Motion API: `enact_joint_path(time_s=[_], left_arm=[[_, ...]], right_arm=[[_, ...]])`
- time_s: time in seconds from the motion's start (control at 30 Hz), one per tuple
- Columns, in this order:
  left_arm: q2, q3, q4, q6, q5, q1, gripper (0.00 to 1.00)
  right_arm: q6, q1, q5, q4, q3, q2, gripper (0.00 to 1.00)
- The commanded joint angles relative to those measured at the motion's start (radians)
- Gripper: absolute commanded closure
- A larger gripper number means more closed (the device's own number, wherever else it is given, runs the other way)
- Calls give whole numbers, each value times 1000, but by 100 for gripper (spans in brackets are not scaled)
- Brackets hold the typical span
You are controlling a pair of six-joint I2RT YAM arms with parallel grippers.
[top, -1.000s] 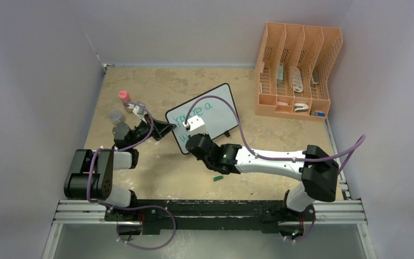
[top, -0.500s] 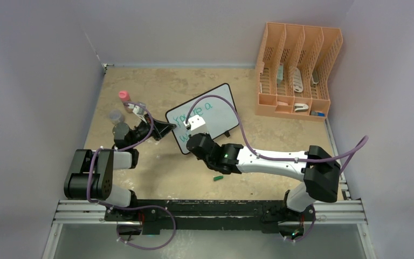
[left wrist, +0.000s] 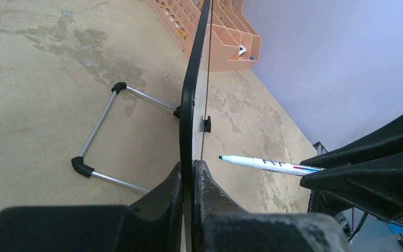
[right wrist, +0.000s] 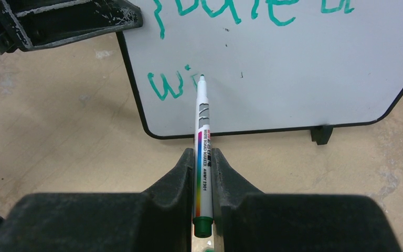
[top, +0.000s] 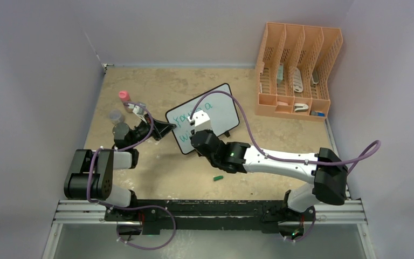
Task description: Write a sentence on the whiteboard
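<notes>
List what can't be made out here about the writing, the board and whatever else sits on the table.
- The sentence: upper line cut by the top edge in the right wrist view; from above the right arm covers part and the letters are too small.
- Face of the whiteboard: edge-on in the left wrist view.
- Contents of the orange file rack: too small from above.
- The small green piece near the arm: too small to name.

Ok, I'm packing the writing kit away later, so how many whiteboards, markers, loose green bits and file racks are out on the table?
whiteboard: 1
marker: 1
small green piece, likely the marker's cap: 1
orange file rack: 1
Total: 4
</notes>
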Motion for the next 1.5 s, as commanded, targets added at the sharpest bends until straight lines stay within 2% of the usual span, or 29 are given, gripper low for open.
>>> enact_joint_path(time_s=[0.0, 1.47], left_arm=[[-19, 24, 27, 30, 12, 6, 100], [-24, 21, 28, 28, 13, 6, 100]], right_arm=[[-15, -14, -6, 45, 17, 0, 100], [-27, -34, -29, 69, 31, 56, 100]])
